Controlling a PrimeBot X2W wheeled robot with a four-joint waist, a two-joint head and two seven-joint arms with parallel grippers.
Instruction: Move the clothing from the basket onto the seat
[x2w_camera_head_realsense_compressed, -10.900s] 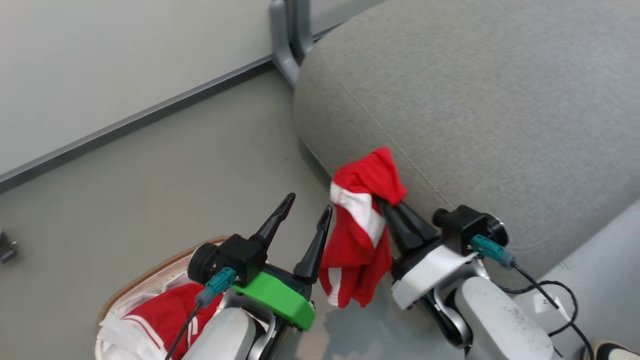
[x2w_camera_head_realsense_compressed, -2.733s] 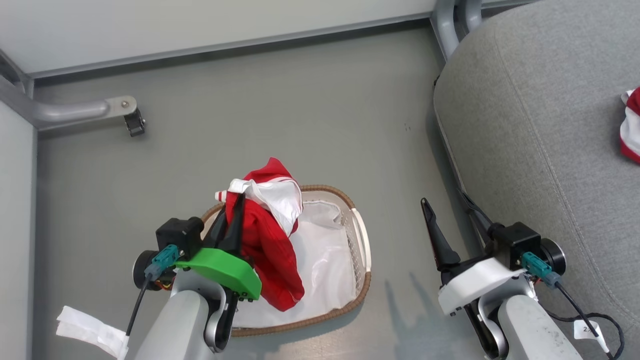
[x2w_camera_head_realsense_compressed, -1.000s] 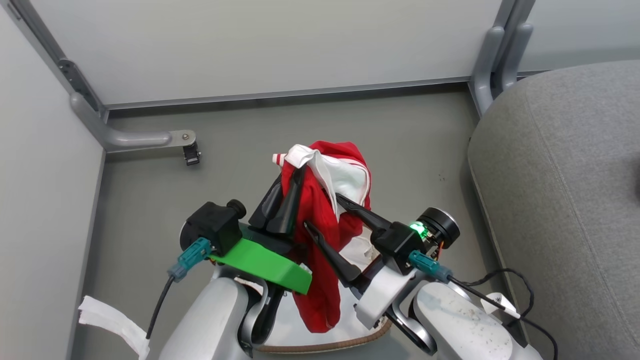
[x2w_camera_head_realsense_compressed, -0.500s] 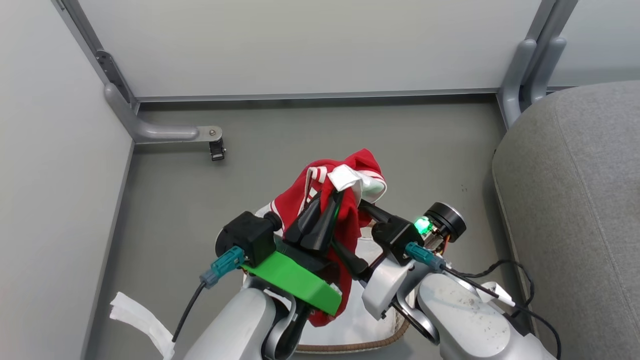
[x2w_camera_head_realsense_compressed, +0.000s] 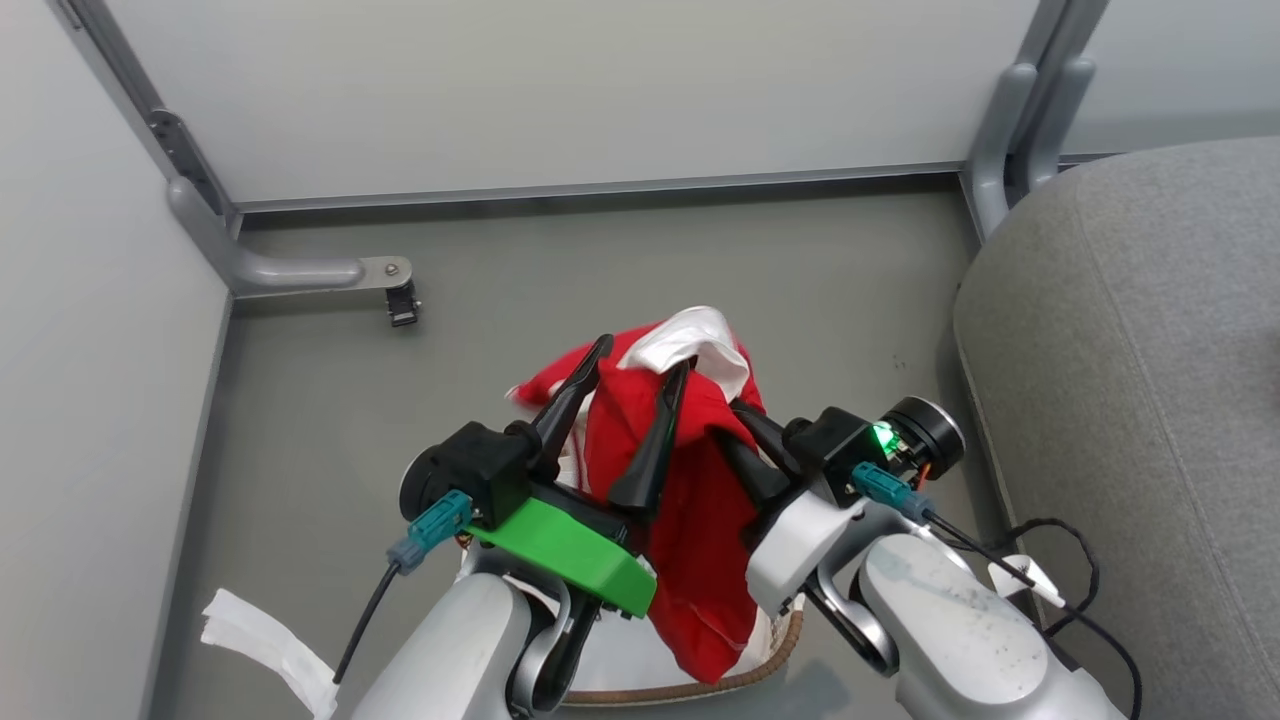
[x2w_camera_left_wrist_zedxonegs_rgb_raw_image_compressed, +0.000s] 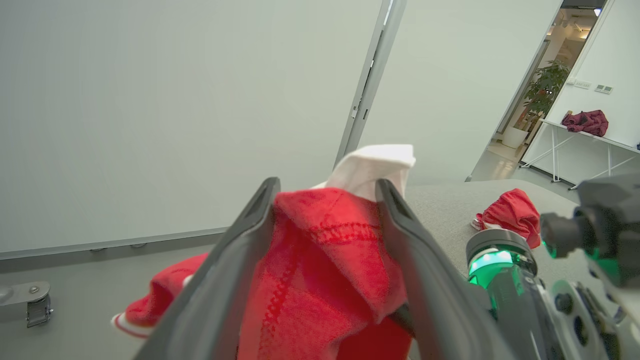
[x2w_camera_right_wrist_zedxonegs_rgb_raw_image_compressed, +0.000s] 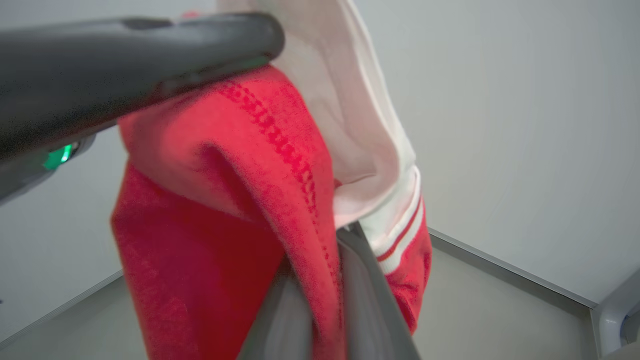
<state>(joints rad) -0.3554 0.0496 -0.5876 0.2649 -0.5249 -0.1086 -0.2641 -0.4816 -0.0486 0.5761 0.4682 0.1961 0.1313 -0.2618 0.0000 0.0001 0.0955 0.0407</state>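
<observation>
Two pincers crowd mid-frame; left pincer gapes wide astride the garment; right pincer pinches one thin fold, which may slip, dropping it into the basket.

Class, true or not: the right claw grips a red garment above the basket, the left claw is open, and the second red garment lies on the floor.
No: the second red garment lies on the grey seat, not the floor, as the left wrist view shows. The right claw grips a red garment above the basket; the left claw is open.
</observation>
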